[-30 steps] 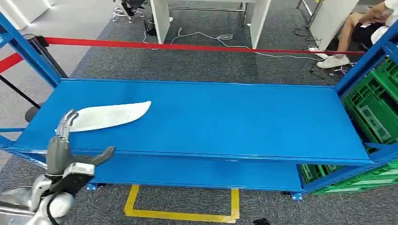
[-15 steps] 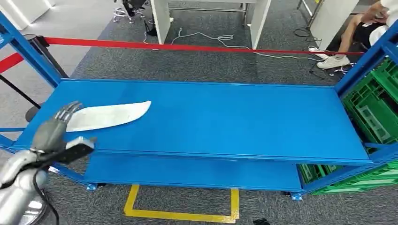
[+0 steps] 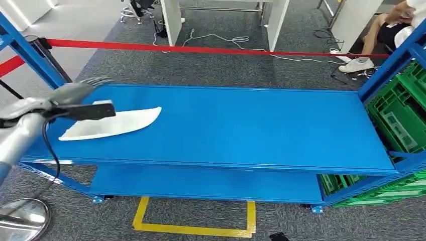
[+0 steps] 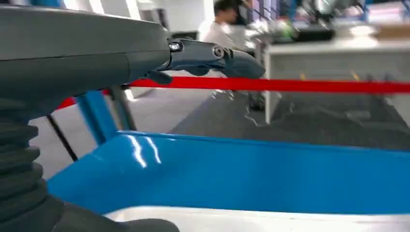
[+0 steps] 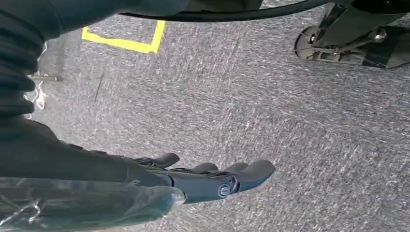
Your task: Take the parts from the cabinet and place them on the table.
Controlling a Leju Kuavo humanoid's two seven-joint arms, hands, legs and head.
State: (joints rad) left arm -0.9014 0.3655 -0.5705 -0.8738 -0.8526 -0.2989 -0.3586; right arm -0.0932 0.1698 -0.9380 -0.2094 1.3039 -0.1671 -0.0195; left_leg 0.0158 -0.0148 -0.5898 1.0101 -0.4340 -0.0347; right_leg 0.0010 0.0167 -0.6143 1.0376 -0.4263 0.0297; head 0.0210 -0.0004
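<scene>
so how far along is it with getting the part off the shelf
Nothing looks done yet: the white curved blade-shaped part lies on the blue metal shelf. In hand: the left hand hovers open above the part's near end, fingers stretched out, gripping nothing. The right hand hangs over the grey carpet, empty. Left: grasp, lift, carry to the table.

Left hand raised above white curved part, lying on blue shelf, fingers extended

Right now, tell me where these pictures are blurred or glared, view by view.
Head view: left hand smeared by motion blur; white part sharp. Left wrist view: glare streaks on the blue shelf, background soft. Right wrist view: carpet streaked, right hand fairly sharp.
</scene>
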